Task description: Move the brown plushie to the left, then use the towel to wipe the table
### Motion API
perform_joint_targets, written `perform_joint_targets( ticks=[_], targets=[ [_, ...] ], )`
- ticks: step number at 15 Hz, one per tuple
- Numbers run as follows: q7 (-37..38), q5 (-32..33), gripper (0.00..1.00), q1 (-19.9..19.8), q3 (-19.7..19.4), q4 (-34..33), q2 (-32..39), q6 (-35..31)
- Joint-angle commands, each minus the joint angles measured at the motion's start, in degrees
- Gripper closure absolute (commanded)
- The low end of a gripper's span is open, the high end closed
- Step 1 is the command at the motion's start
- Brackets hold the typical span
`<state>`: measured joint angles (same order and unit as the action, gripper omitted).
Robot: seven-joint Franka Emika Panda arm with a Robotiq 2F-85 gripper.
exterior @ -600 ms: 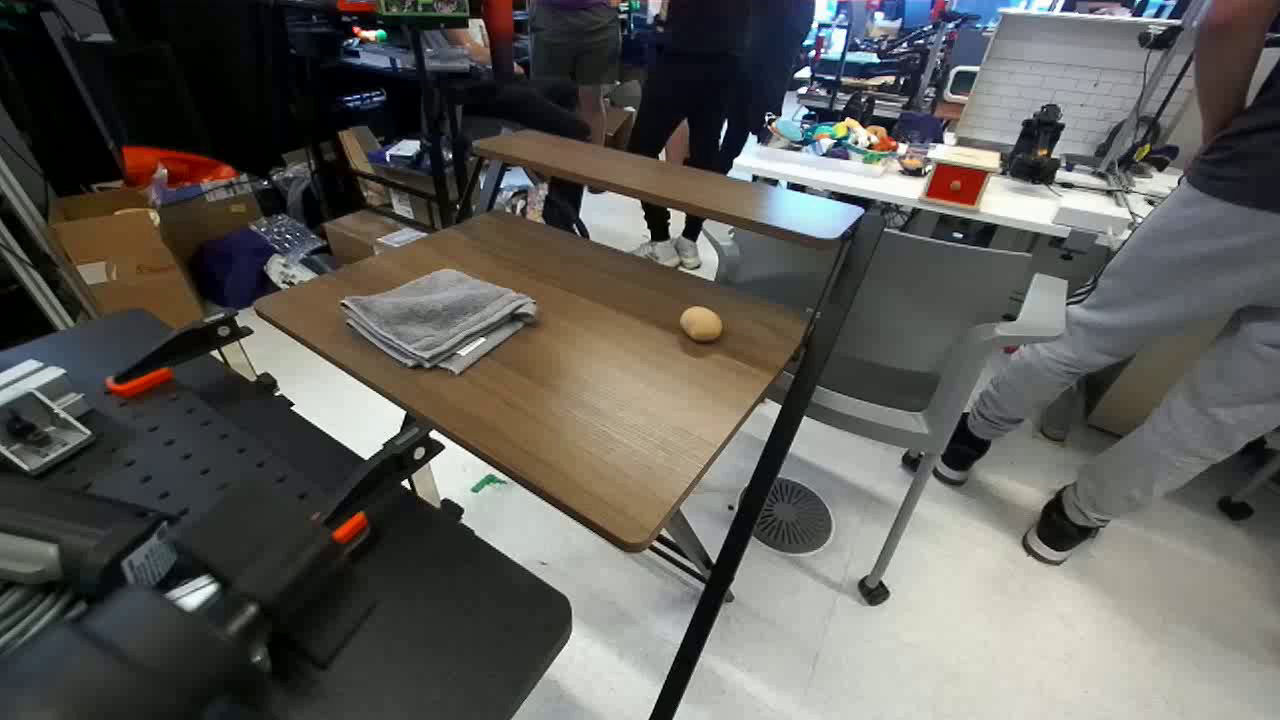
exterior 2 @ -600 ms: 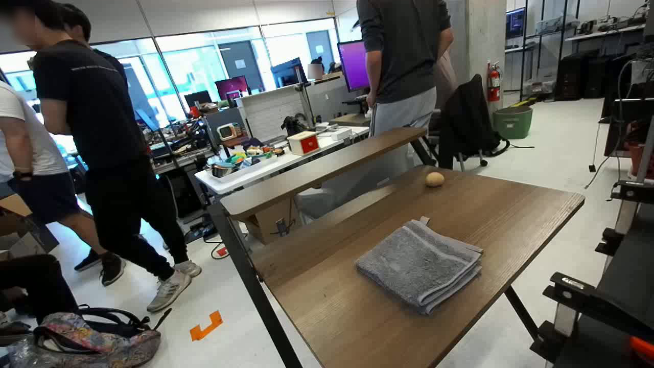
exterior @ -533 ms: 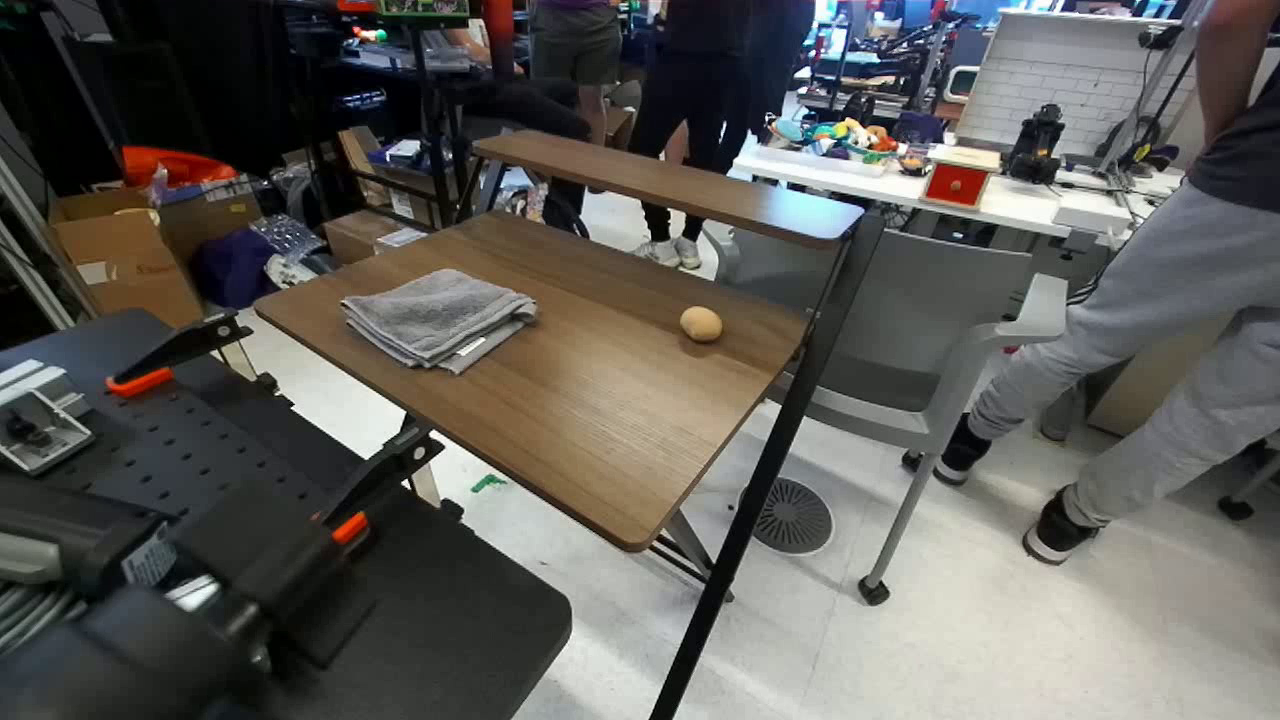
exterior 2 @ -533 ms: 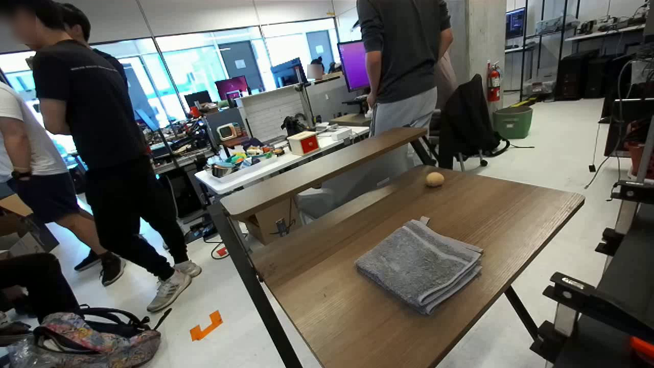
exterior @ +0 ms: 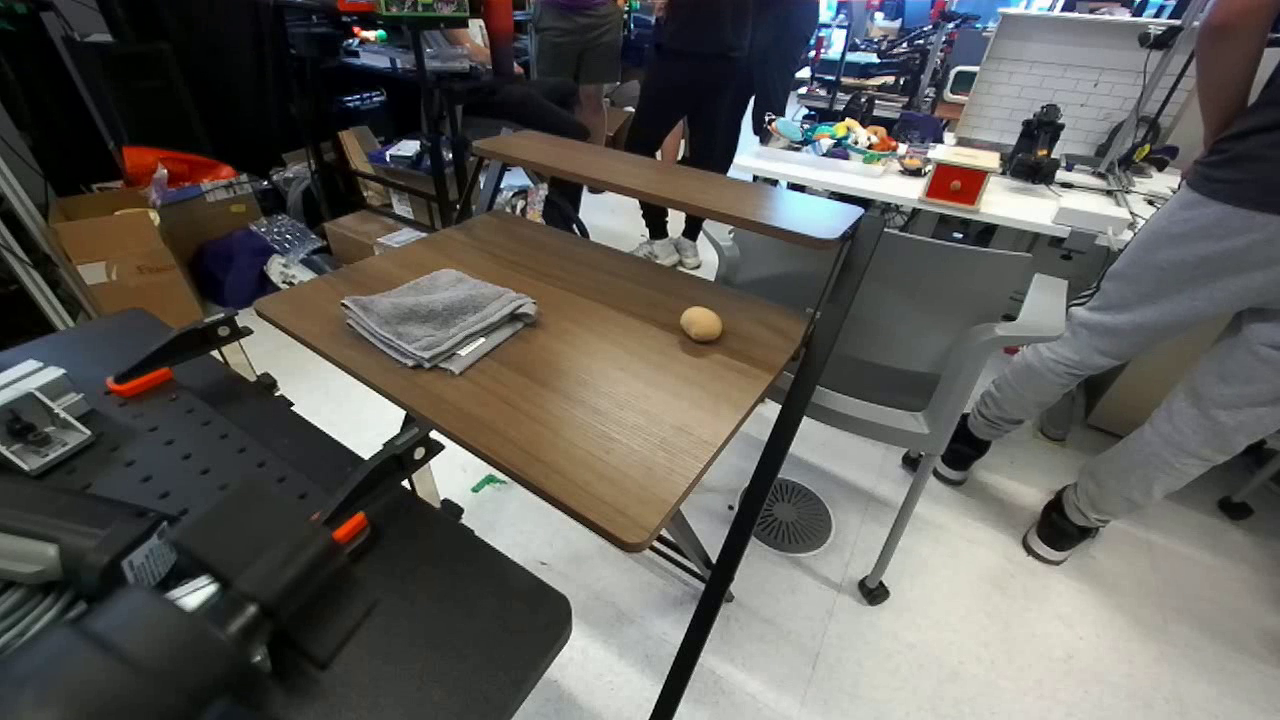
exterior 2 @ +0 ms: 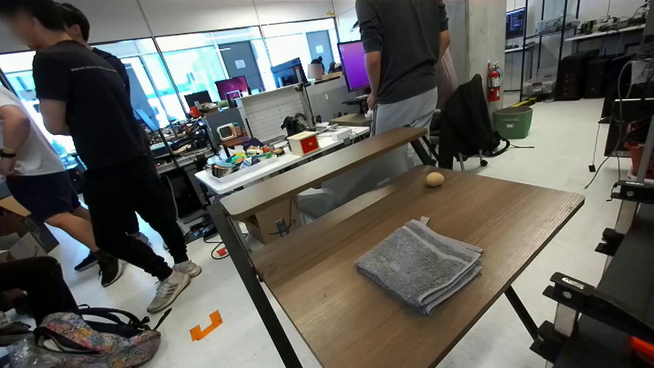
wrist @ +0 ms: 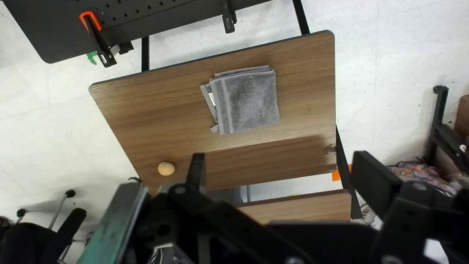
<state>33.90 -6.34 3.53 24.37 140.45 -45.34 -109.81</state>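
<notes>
A plushie (exterior: 701, 324) and a towel (exterior: 438, 320), well apart on the table (exterior: 600, 410)

In both exterior views the plushie sits near one end of the table, toward the side with the raised shelf (exterior: 660, 185). The towel lies folded in layers toward the other end (a pale label (wrist: 211, 98) shows along one edge).

In the wrist view the gripper (wrist: 280, 161) is released, its jaws spread wide, with table, shelf and floor (wrist: 384, 66) showing in the gap. The plushie is seen to one side, outside the jaws.

Beyond the table, a white desk (exterior: 1015, 203) bears several containers. A tray (exterior: 815, 160) holds a heap of many-coloured things (exterior: 845, 135), too small to name one by one. Just beside it is a bowl (exterior: 912, 160), its filling unclear; next comes a red-fronted box (exterior: 957, 187), its inside hidden.

On the floor in an exterior view stand cartons (exterior: 150, 265); an orange thing (exterior: 178, 167) shows at their top, whether in or on them I cannot tell. A green bin (exterior 2: 512, 125) stands near an extinguisher (exterior 2: 493, 84), its contents out of sight. What the patterned backpack (exterior 2: 102, 340) holds is hidden too.
</notes>
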Motion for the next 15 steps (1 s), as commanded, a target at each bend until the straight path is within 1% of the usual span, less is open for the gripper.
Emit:
perform_joint_targets(
  ticks=[1, 12, 13, 15],
  targets=[
    [0.5, 0.6, 0.0, 0.77, -0.58, -0.14, 0.3, 0.1],
    [0.5, 0.6, 0.0, 0.77, -0.58, -0.14, 0.3, 0.1],
    [1.21, 1.23, 0.0, -0.25, -0.22, 0.23, 1.1, -1.98],
    [2.02, 2.23, 0.0, -2.15, -0.71, 0.51, 3.54, -5.46]
  ],
)
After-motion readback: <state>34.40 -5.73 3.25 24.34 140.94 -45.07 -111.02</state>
